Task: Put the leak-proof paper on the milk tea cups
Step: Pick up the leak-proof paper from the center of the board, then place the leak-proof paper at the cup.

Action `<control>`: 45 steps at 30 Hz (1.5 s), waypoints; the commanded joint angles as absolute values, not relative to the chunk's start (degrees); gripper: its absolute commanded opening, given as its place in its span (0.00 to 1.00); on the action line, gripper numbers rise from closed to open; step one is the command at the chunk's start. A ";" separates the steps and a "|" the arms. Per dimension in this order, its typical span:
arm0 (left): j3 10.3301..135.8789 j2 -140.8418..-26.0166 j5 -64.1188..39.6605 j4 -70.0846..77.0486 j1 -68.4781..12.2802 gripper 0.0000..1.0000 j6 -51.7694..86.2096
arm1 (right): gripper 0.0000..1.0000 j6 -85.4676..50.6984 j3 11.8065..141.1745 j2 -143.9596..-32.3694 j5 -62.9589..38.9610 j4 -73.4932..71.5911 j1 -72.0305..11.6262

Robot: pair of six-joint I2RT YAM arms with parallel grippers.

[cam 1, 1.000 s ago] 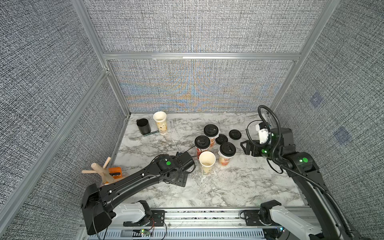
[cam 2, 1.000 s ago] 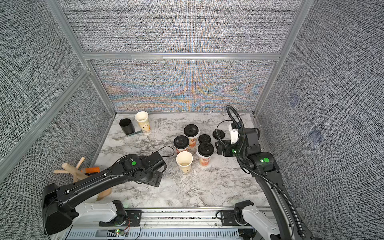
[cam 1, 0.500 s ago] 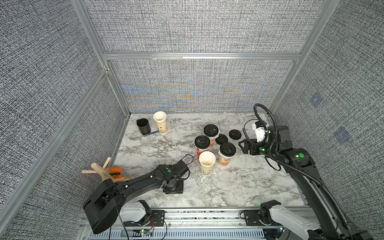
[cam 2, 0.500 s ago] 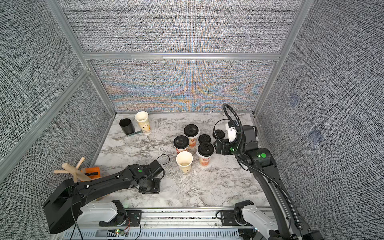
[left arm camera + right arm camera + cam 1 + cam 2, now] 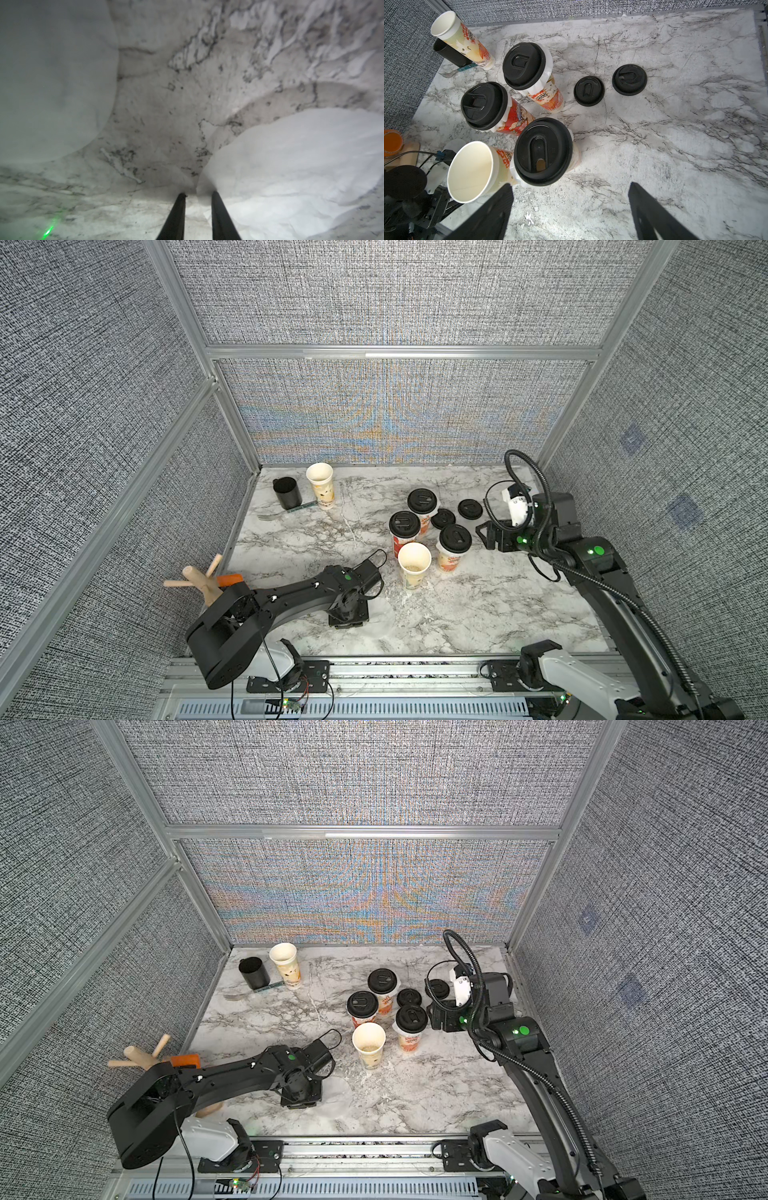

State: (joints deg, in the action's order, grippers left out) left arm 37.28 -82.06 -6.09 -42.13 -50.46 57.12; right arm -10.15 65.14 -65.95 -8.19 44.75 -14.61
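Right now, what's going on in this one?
The left gripper is down on the marble table, jaws nearly together around the edge of a leak-proof paper sheet; a firm grip isn't clear. Three milk tea cups already carry paper and black lids; the front cup and the back cup stand open. The right gripper hovers open beside them, empty.

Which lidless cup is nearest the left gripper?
The front open cup, by the three lidded cups; the back open cup stands far off beside the black mug.
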 commanded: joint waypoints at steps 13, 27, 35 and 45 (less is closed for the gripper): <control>32.80 -78.78 -4.83 -35.65 -51.66 0.00 60.33 | 0.89 -10.56 63.90 -63.54 -8.17 43.94 -14.57; 53.44 -64.62 5.65 -59.62 -51.68 0.00 51.17 | 0.90 -10.72 65.01 -65.49 -8.44 42.71 -14.59; 69.54 -66.38 2.53 -61.39 -51.68 0.00 35.17 | 0.89 -10.13 67.65 -67.27 -8.00 43.41 -13.85; 100.66 -93.07 3.60 -84.17 -51.53 0.00 21.91 | 0.89 -9.40 68.55 -68.51 -8.26 44.01 -12.71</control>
State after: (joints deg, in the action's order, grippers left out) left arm 95.07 -88.16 2.98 -73.60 -51.64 26.55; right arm -10.35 67.94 -68.23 -8.01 44.56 -12.78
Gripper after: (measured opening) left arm 0.052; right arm 0.895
